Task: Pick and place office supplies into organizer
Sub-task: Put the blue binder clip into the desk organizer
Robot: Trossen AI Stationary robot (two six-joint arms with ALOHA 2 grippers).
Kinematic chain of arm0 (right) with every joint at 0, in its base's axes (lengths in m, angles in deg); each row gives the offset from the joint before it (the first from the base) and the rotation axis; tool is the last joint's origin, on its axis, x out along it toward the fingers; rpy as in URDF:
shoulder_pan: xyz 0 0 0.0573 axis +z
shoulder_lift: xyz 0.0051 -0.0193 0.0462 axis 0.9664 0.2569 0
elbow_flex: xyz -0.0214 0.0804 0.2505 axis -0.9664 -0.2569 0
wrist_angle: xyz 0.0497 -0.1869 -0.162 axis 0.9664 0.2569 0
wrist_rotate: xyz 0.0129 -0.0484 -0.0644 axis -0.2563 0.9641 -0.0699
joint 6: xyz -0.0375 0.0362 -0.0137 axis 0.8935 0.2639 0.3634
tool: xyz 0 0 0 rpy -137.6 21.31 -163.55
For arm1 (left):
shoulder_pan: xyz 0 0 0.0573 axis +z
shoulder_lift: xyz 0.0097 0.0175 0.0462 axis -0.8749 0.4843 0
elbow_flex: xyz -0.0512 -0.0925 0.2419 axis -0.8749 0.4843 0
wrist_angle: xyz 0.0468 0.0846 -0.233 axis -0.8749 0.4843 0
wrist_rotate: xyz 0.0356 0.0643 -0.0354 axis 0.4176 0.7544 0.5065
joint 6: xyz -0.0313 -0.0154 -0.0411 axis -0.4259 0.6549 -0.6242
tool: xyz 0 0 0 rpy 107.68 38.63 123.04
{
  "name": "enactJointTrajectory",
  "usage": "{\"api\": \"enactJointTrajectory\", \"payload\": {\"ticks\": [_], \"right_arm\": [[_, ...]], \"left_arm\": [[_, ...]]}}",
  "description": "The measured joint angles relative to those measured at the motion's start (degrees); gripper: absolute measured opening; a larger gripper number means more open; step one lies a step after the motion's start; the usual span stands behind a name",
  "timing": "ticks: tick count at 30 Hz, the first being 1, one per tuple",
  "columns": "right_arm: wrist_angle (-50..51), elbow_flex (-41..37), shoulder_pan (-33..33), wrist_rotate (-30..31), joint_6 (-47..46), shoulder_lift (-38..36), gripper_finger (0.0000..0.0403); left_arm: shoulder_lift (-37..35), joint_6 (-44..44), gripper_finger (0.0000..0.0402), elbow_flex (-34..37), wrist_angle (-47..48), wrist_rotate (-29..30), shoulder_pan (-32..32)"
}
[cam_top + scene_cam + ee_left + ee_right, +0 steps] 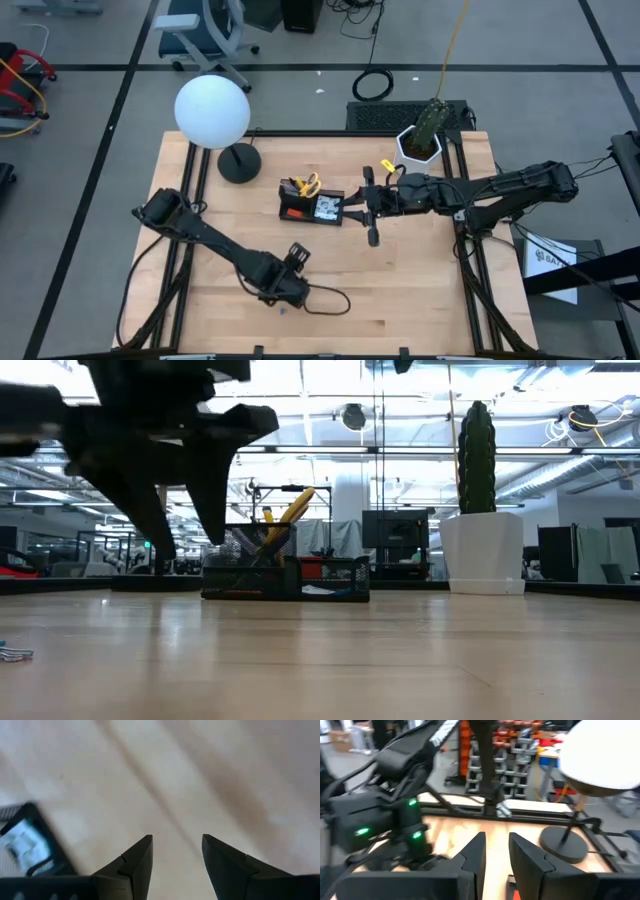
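The black organizer [312, 205] stands mid-table; yellow-handled scissors [309, 184] stick up from its taller cup section, and white pieces lie in its lower tray. In the low view the organizer [285, 575] shows the scissors' handle [292, 512] leaning out of the cup. My right gripper [351, 210] hovers at the tray's right end, fingers [479, 851] a narrow gap apart with nothing between them. My left gripper [296, 254] hangs open over bare wood nearer the table's near edge; it is also seen in the left wrist view [177, 845] and the low view [180, 510].
A round black lamp base [239, 162] with a white globe [212, 112] stands far-left of the organizer. A white pot with a cactus [421, 145] sits at the far right. A small grey-blue piece [283, 310] lies by the near edge. A black cable [330, 300] loops beside the left arm.
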Motion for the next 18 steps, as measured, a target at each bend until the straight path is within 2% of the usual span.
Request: {"api": "enactJointTrajectory", "payload": {"ticks": [3,10,14,18], "right_arm": [[-0.5,0.0,-0.2,2.7,-1.3,0.0,0.0075],[-0.4,0.0,-0.3,2.6,-1.8,0.0,0.0075],[-2.8,0.0,-0.6,7.4,-7.0,0.0,0.0075],[-3.7,0.0,-0.7,8.7,-8.6,0.0,0.0075]], "left_arm": [[0.0,-0.7,0.0177,0.0,-2.9,-2.2,-1.1],[0.0,-2.8,0.0177,0.0,-5.4,-6.0,-3.8],[0.0,-3.2,0.0177,0.0,-5.5,-7.0,-4.8],[0.0,-4.7,0.0177,0.0,-6.6,-7.3,-5.3]]}}
